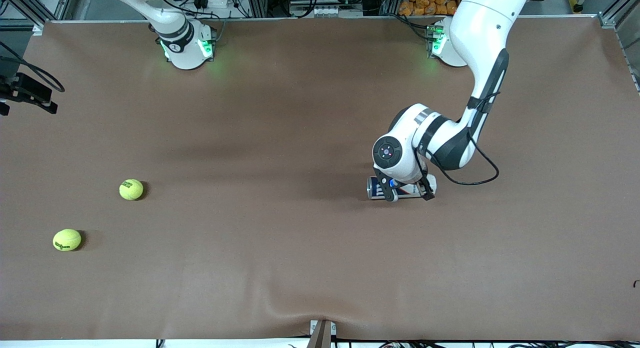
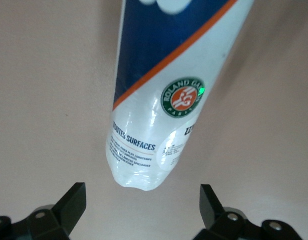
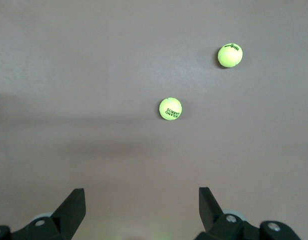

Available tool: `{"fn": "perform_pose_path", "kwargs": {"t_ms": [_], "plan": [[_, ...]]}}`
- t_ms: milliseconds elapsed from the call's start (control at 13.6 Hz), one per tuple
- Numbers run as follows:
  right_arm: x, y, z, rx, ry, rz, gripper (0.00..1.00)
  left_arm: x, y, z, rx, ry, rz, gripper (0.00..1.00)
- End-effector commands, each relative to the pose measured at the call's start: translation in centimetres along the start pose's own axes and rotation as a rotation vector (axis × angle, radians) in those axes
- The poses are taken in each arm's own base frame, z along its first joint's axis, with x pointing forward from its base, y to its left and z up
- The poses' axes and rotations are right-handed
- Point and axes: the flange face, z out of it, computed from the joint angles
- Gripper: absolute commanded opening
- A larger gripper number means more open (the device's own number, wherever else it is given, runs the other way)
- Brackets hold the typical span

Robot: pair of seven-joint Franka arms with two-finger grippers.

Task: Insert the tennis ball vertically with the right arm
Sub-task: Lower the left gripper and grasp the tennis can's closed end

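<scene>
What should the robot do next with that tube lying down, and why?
Probably lower the left tool and close on the ball tube. It lies flat on the table, and the open tool hangs right over it. The right tool waits open, high over two tennis balls.

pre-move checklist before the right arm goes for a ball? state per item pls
1. Right gripper open, nothing held: ok.
2. Two tennis balls on the table, apart: nearer ball, farther ball: ok.
3. Ball can upright for vertical insertion: not ok, it lies on its side.
4. Left gripper open over the can, no grip yet: ok.
5. Can's mouth unobstructed: cannot tell.
</scene>
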Motion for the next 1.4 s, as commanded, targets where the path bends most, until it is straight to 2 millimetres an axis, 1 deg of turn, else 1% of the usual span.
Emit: {"fn": "perform_pose_path", "kwargs": {"t_ms": [0, 147, 221, 295, 664, 959, 1180, 1253, 1327], "plan": [[-0.7, 0.3, -0.3, 0.003, 0.000, 0.017, 1.00, 0.8, 0.8, 0.1, 0.052, -0.011, 0.074, 1.00], [-0.7, 0.3, -0.2, 0.003, -0.002, 0.017, 1.00, 1.4, 0.8, 1.0, 0.071, -0.023, 0.108, 1.00], [-0.7, 0.3, -0.3, 0.003, 0.000, 0.017, 1.00, 2.1, 0.8, 1.8, 0.077, -0.014, 0.165, 1.00], [-0.7, 0.3, -0.3, 0.003, 0.000, 0.017, 1.00, 2.2, 0.6, 2.1, 0.081, -0.007, 0.189, 1.00], [-0.7, 0.3, -0.3, 0.003, 0.000, 0.017, 1.00, 3.1, 0.7, 3.8, 0.069, -0.004, 0.204, 1.00], [-0.7, 0.3, -0.3, 0.003, 0.000, 0.017, 1.00, 3.6, 1.1, 4.7, 0.062, -0.016, 0.207, 1.00], [-0.8, 0.2, -0.2, 0.003, -0.005, 0.017, 1.00, 3.8, 1.3, 4.9, 0.062, -0.020, 0.213, 1.00], [-0.8, 0.3, -0.1, 0.004, -0.008, 0.019, 1.00, 3.8, 1.3, 4.9, 0.067, -0.022, 0.215, 0.98], [-0.8, 0.3, -0.1, 0.004, -0.008, 0.019, 1.00, 3.8, 1.3, 4.9, 0.066, -0.022, 0.215, 0.91]]}}
